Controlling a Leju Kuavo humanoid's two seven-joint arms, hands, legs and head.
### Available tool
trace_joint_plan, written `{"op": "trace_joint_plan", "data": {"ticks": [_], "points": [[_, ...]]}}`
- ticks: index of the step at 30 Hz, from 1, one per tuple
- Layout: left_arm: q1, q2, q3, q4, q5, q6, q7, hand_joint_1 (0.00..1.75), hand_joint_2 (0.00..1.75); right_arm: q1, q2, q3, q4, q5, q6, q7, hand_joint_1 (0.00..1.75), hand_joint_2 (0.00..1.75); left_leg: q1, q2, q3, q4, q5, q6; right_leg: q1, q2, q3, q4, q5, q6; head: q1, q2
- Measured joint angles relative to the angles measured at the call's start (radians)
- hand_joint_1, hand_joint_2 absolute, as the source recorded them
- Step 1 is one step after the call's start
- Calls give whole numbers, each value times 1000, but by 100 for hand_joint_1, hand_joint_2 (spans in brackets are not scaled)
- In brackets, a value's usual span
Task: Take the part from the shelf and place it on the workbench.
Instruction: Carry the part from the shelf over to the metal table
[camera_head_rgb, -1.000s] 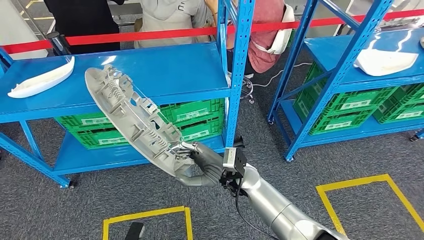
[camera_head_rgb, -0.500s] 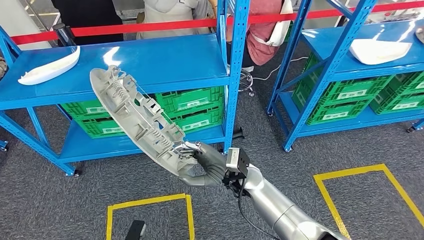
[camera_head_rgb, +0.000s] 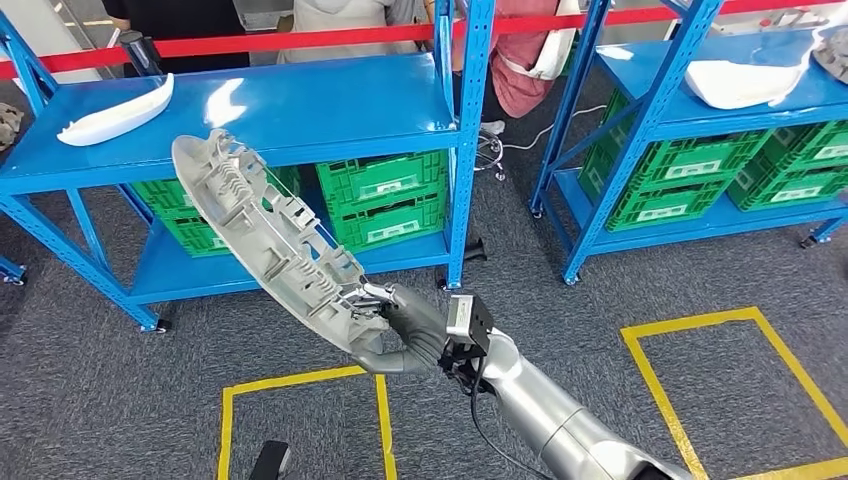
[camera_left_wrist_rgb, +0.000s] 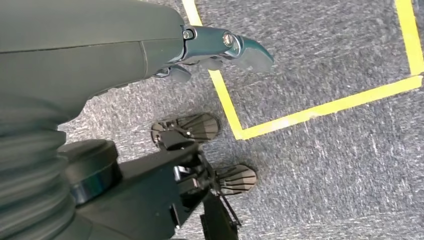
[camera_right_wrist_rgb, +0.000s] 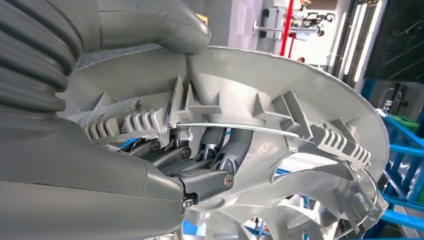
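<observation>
The right hand (camera_head_rgb: 405, 335) grips the lower rim of the grey ribbed part (camera_head_rgb: 265, 235), thumb outside and fingers (camera_right_wrist_rgb: 220, 150) hooked inside. The part is held tilted in the air, in front of the blue shelf (camera_head_rgb: 300, 110). The left hand (camera_left_wrist_rgb: 100, 55) hangs above grey carpet (camera_left_wrist_rgb: 325, 165); its fingers are open.

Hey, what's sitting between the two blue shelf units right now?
In the head view, grey carpet lies between the left shelf unit and the right shelf unit, with a white cable trailing across it. Farther back, a person sits in that gap.
</observation>
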Motion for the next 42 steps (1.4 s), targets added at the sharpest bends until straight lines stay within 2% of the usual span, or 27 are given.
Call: {"op": "trace_joint_plan", "data": {"ticks": [2, 5, 6, 8, 10, 12, 13, 16, 18, 20, 21, 22, 23, 24, 25, 27, 28, 30, 31, 33, 35, 36, 37, 38, 39, 40, 42], "points": [[0, 0, 0, 0, -1, 0, 2, 0, 175, 6, -1, 0, 1, 0, -5, 0, 175, 175, 1, 4, -17, -1, 21, 20, -4, 1, -18, 34, -46, 12, 4, 0], [0, 0, 0, 0, -1, 0, 5, 0, 175, 18, -3, 0, 2, 0, -10, 0, 175, 175, 0, 7, -60, -1, 56, 31, -5, 2, -66, 205, -185, 22, 16, 0], [0, 0, 0, 0, -1, 0, 5, 0, 175, 23, -3, 0, 2, 0, -10, 0, 175, 175, -1, 7, -76, 1, 67, 32, -5, 2, -73, 256, -202, 23, 18, 0], [1, 0, 0, 0, -1, 0, 5, 0, 175, 30, -4, 0, 2, 0, -12, 0, 175, 175, -3, 8, -108, 7, 87, 30, -4, 2, -41, 269, -174, 19, 21, 0], [0, -1, 0, 0, -1, 0, 5, 0, 175, 31, -4, 0, 2, 0, -12, 0, 175, 175, -4, 9, -133, 13, 104, 25, 0, 2, 55, 156, -136, 7, 23, 0], [-1, -2, 0, 0, -1, 0, 6, 0, 175, 30, -2, 0, 1, 0, -11, 0, 175, 175, -5, 9, -145, 16, 119, 16, 8, 3, 141, 29, -147, -7, 24, 0], [-1, -3, 0, 0, -1, 0, 6, 0, 175, 29, -1, 0, 0, 0, -10, 0, 175, 175, -5, 10, -147, 14, 128, 10, 11, 4, 158, -4, -158, -13, 25, 0], [-1, -3, 0, 0, -1, 1, 8, 0, 175, 28, 1, 0, 0, 2, -2, 0, 175, 175, -3, 8, -155, 8, 138, -9, 9, 2, 150, -23, -136, -32, 29, 0], [0, -2, 0, 0, -1, 2, 9, 0, 175, 27, 5, 0, 1, 5, 6, 0, 175, 175, -2, 6, -176, 60, 75, -17, 3, 0, 132, -31, -110, -45, 27, 0], [-1, -1, 0, 0, 0, 2, 9, 0, 175, 26, 9, 0, 1, 7, 9, 0, 175, 175, -1, 5, -204, 183, -17, -25, 4, -1, 106, -30, -89, -50, 24, 0], [-1, -1, 0, 0, 0, 2, 9, 0, 175, 26, 10, 0, 3, 8, 9, 0, 175, 175, -1, 5, -212, 240, -42, -28, 4, -1, 93, -28, -79, -49, 24, 0], [-1, 0, 0, 0, 0, 2, 9, 0, 175, 26, 11, 0, 4, 9, 9, 0, 175, 175, 0, 5, -209, 273, -44, -30, 4, -2, 80, -25, -70, -48, 24, 0], [-1, 0, 0, 0, 0, 2, 9, 0, 175, 26, 11, 0, 5, 10, 9, 0, 175, 175, 1, 5, -189, 269, -27, -32, 4, -3, 66, -22, -62, -46, 24, 0], [-1, 0, 0, 0, 0, 2, 9, 0, 175, 26, 11, 0, 5, 10, 10, 0, 175, 175, 2, 5, -151, 230, -2, -33, 3, -3, 53, -18, -54, -42, 24, 0], [-2, 0, 0, 0, 0, 3, 8, 0, 175, 26, 12, 0, 6, 10, 11, 0, 175, 175, 4, 5, -103, 165, 12, -33, 3, -2, 41, -13, -47, -38, 24, 0], [-5, 1, 0, -1, 1, 4, 8, 0, 175, 24, 14, 0, 6, 11, 16, 0, 175, 175, 2, 2, -20, 41, 11, -25, 5, -2, 23, -5, -34, -27, 26, 0], [-6, 1, 0, -1, 1, 5, 8, 0, 175, 23, 16, 0, 6, 10, 19, 0, 175, 175, 0, 0, -3, 9, 2, -19, 6, -2, 18, -3, -27, -21, 27, 0], [-6, 1, 0, 0, 1, 5, 9, 0, 175, 21, 18, 0, 7, 10, 23, 0, 175, 175, -3, -1, -8, 2, 9, 0, 6, -1, 12, -4, -13, -10, 30, 0], [-6, 1, 0, 0, 1, 6, 9, 0, 175, 20, 18, 0, 8, 10, 25, 0, 175, 175, -3, 0, -14, 2, 16, 10, 4, 0, 8, 1, -18, -4, 30, 0], [-6, 0, 0, 0, 1, 8, 9, 0, 175, 19, 18, 0, 10, 11, 27, 0, 175, 175, -2, 3, -34, 0, 35, 29, 0, 1, -14, 53, -78, 8, 34, 0], [-6, 0, 0, 0, 1, 10, 9, 0, 175, 19, 18, 0, 12, 11, 27, 0, 175, 175, -2, 4, -61, 2, 56, 37, -1, 1, -48, 173, -174, 15, 41, 0], [-6, 0, 0, 0, 1, 10, 9, 0, 175, 19, 18, 0, 13, 11, 27, 0, 175, 175, -3, 4, -76, 3, 66, 38, -1, 1, -61, 234, -204, 17, 44, 0], [-5, 0, 0, 0, 1, 10, 8, 0, 175, 19, 18, 0, 14, 11, 27, 0, 175, 175, -4, 5, -91, 5, 77, 38, 0, 2, -62, 273, -212, 17, 45, 0], [-5, 0, 0, 0, 1, 10, 8, 0, 175, 19, 18, 0, 17, 11, 27, 0, 175, 175, -5, 5, -105, 7, 86, 37, 1, 2, -47, 279, -200, 14, 47, 0], [-5, 0, 0, 0, 1, 10, 8, 0, 175, 19, 18, 0, 18, 11, 28, 0, 175, 175, -7, 5, -118, 9, 95, 36, 2, 2, -13, 249, -174, 9, 48, 0], [-5, 0, 0, 0, 1, 10, 8, 0, 175, 18, 19, 0, 19, 11, 28, 0, 175, 175, -8, 4, -128, 10, 103, 35, 6, 2, 36, 190, -149, 0, 50, 0], [-5, -2, 0, 0, 1, 11, 8, 0, 175, 15, 21, 0, 20, 12, 30, -1, 175, 175, -11, 5, -142, 11, 119, 29, 14, 2, 134, 47, -143, -18, 53, 0]]}}
